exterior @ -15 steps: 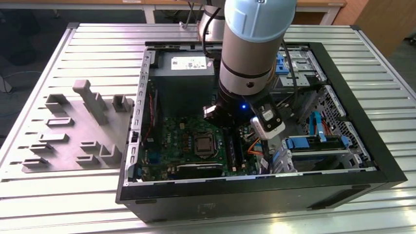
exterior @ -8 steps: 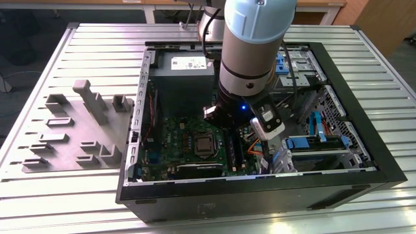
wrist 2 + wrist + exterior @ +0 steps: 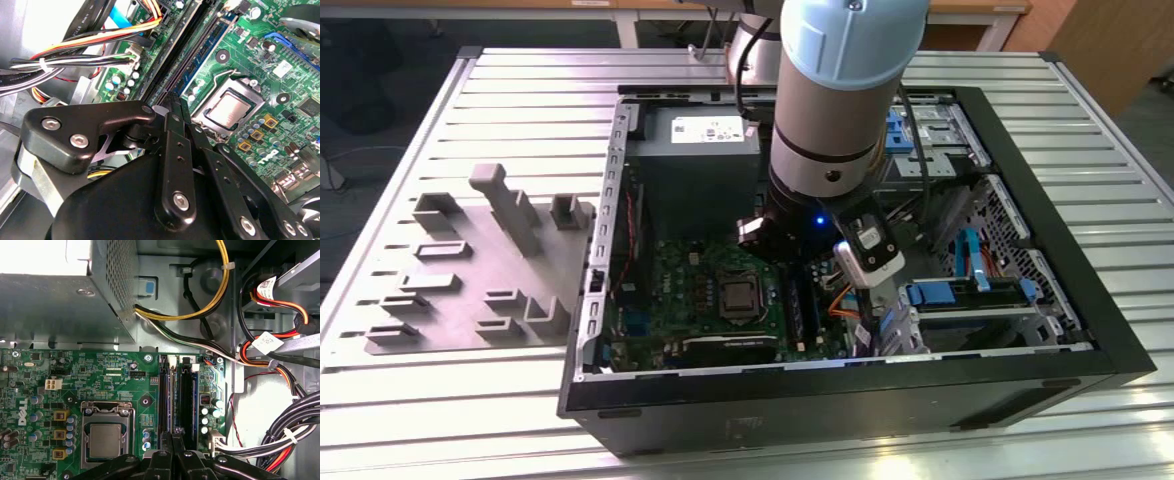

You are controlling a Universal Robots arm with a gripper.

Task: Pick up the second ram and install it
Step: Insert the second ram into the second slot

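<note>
My gripper point(image 3: 174, 101) is low inside the open computer case point(image 3: 1067, 330), over the memory slots point(image 3: 187, 395) of the green motherboard point(image 3: 700, 285). Its black fingers point(image 3: 169, 150) are shut tight against each other, and I see no gap or stick between them. The fingertips point(image 3: 172, 434) are over the slots, about level with the processor socket point(image 3: 105, 437). In the slot closest to the socket a thin dark edge stands upright, which looks like the second ram point(image 3: 170, 395), seated. The same strip runs beside the blue slot in the second wrist view point(image 3: 206, 50).
The grey power supply box point(image 3: 700, 135) is close behind the slots. Bundled cables point(image 3: 272, 365) crowd the side away from the socket. A drive cage with blue latches point(image 3: 947, 295) stands at the exterior view's right. A grey fixture plate point(image 3: 480, 270) lies on the slatted table outside the case.
</note>
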